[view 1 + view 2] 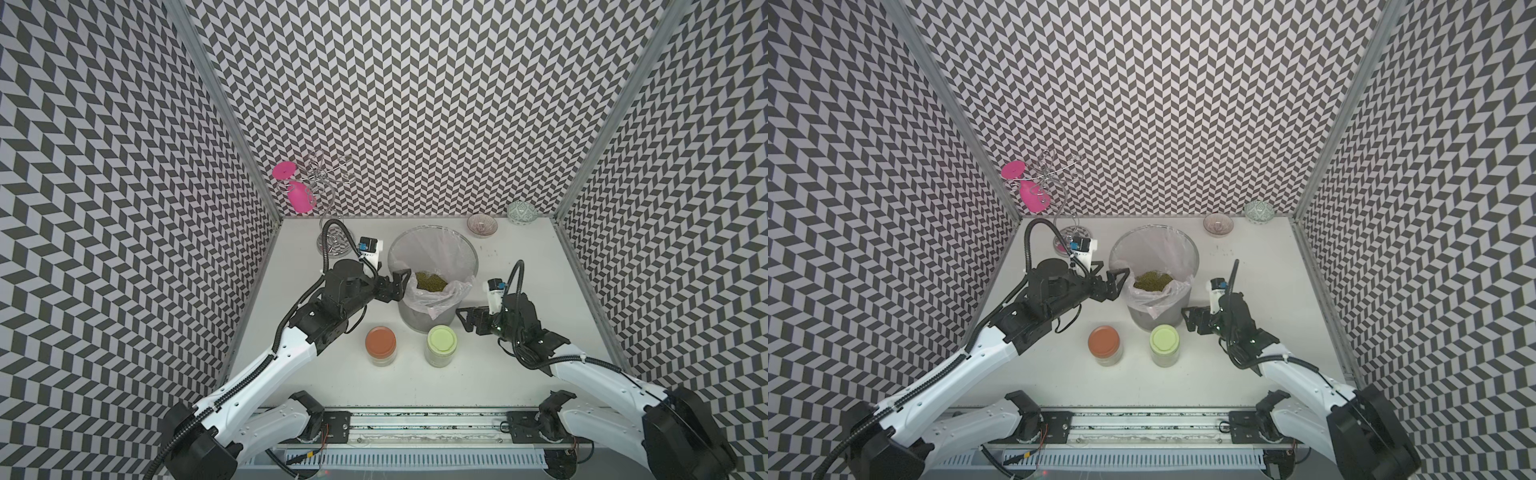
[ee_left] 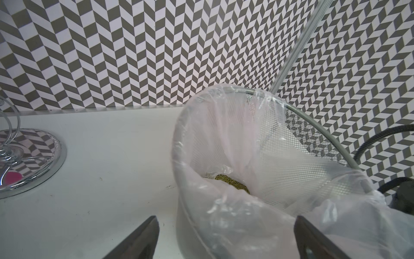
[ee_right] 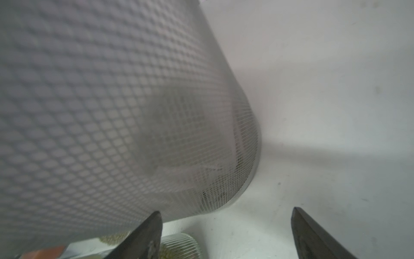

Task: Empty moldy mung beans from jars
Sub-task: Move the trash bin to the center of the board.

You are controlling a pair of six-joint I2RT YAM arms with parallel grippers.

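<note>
Two small glass jars stand upright with lids on, in front of the bin: one with an orange-brown lid (image 1: 380,345) (image 1: 1105,344), one with a pale green lid (image 1: 441,344) (image 1: 1165,343). A heap of mung beans (image 1: 431,281) (image 1: 1152,281) (image 2: 233,184) lies inside the plastic-lined mesh bin (image 1: 465,253) (image 2: 313,121) (image 3: 112,112). My left gripper (image 1: 400,286) (image 1: 1119,284) (image 2: 226,220) is open at the bin's left rim, holding nothing. My right gripper (image 1: 463,320) (image 1: 1187,319) (image 3: 226,213) is open and empty, low beside the bin's right side, just behind the green-lidded jar (image 3: 179,244).
A chrome wire rack (image 1: 332,243) (image 2: 29,157) stands at the back left with a pink goblet (image 1: 300,198) hanging on it. Two small bowls (image 1: 482,225) (image 1: 522,212) sit at the back right. Patterned walls close in three sides.
</note>
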